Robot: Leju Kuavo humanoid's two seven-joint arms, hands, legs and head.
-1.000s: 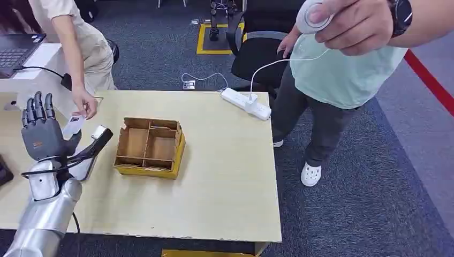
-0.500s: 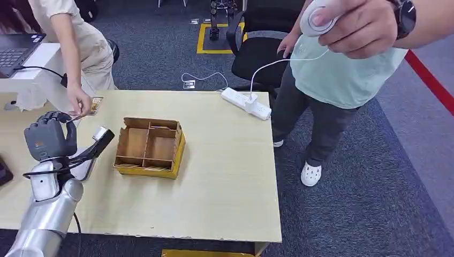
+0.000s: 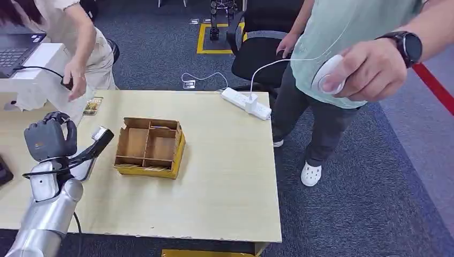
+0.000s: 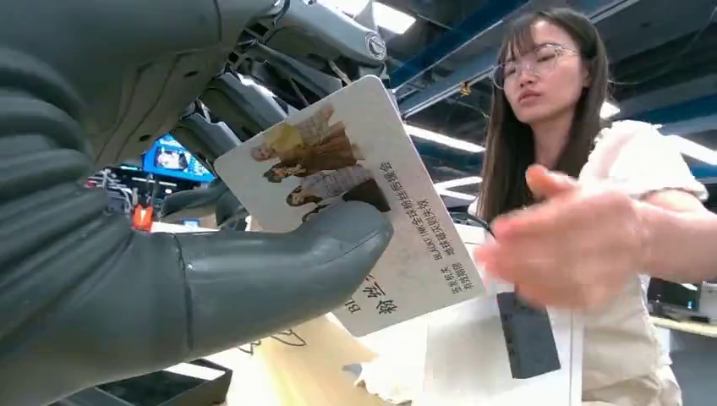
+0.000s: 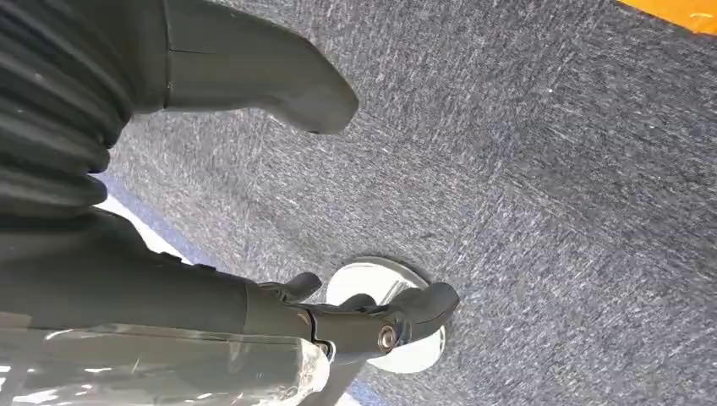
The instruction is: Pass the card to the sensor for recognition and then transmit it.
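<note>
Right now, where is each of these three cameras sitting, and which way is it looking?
Head view: high on the robot, looking down at the table and divided box; its left robot hand and silver arm show.
Left wrist view: behind the left robot hand, facing a person beside the table; the thumb presses a card.
Right wrist view: on the hanging right arm, facing carpet; the right robot hand shows.
Head and left wrist views share the left robot hand.

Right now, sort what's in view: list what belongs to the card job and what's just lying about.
Job:
left hand
card, gripped in that hand
sensor on its stand

Lying about:
divided box
power strip
second card on the table
laptop
</note>
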